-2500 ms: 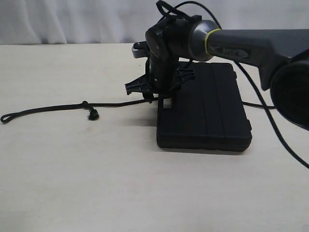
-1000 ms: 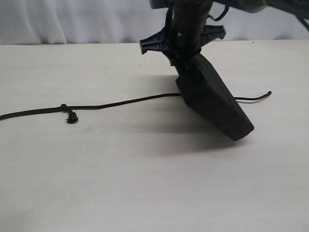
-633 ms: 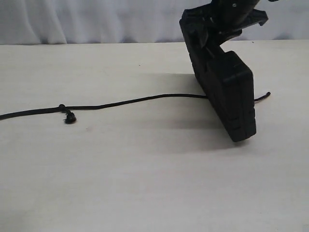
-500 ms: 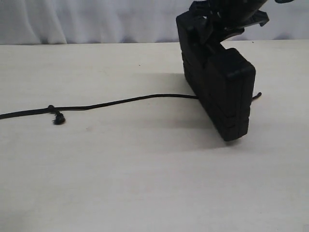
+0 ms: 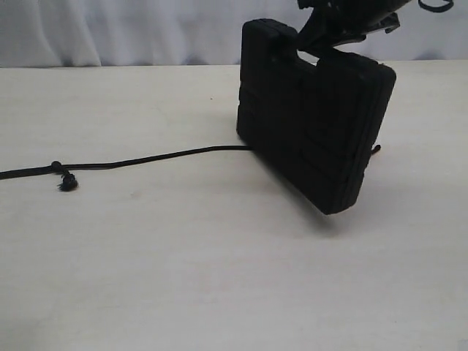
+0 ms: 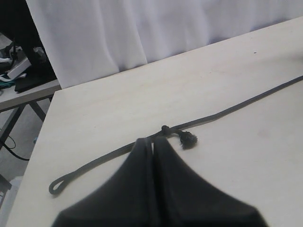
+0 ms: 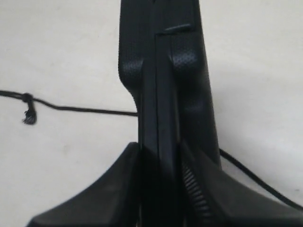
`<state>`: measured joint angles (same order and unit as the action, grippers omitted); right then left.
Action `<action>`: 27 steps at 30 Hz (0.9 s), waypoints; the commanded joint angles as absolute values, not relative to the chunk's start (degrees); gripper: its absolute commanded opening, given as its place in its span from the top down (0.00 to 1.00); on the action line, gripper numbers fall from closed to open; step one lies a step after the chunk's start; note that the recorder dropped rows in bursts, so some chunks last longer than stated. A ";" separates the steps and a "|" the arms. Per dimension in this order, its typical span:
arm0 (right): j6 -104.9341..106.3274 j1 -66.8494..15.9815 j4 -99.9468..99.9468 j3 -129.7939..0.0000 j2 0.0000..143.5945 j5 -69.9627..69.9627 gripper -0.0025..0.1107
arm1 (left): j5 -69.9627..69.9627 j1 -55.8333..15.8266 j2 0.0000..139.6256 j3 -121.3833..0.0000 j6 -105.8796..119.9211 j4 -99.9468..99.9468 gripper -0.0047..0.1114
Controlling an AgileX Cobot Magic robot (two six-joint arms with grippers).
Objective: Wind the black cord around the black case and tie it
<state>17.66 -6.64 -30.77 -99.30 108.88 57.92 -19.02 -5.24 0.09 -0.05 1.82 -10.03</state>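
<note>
The black case [image 5: 314,124] hangs tilted above the table, its broad face toward the exterior camera and its low corner near the tabletop. My right gripper [image 5: 344,25] is shut on its top edge by the handle slot. In the right wrist view the fingers [image 7: 158,146] clamp the case [image 7: 161,71] from both sides. The black cord [image 5: 161,157] lies on the table, runs behind the case and shows a short end [image 5: 376,150] on the right. Its frayed knot [image 5: 66,183] lies far left. My left gripper [image 6: 152,141], out of the exterior view, is shut with its tips well above the cord [image 6: 236,106], between the knot [image 6: 188,138] and the looped end [image 6: 57,185].
A white curtain [image 5: 110,29] hangs behind the pale table [image 5: 219,278]. In the left wrist view the table's side edge [image 6: 47,111] is close to the cord's loop, and beyond it stands another table with clutter [image 6: 19,71].
The case has gone from lying flat to lifted and turned, its broad face now toward the camera. The cord with its knot has slid left; its right end has drawn in toward the case.
</note>
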 commanded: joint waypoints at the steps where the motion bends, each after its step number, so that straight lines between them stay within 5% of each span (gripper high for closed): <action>1: 21.00 -6.12 -31.48 -92.29 105.34 45.05 0.94 | -18.39 -5.45 0.00 0.00 1.93 -9.90 0.96; 27: 16.29 -10.78 -13.96 -88.60 102.51 47.79 0.94 | -18.49 -5.45 0.00 0.00 1.93 -9.90 0.96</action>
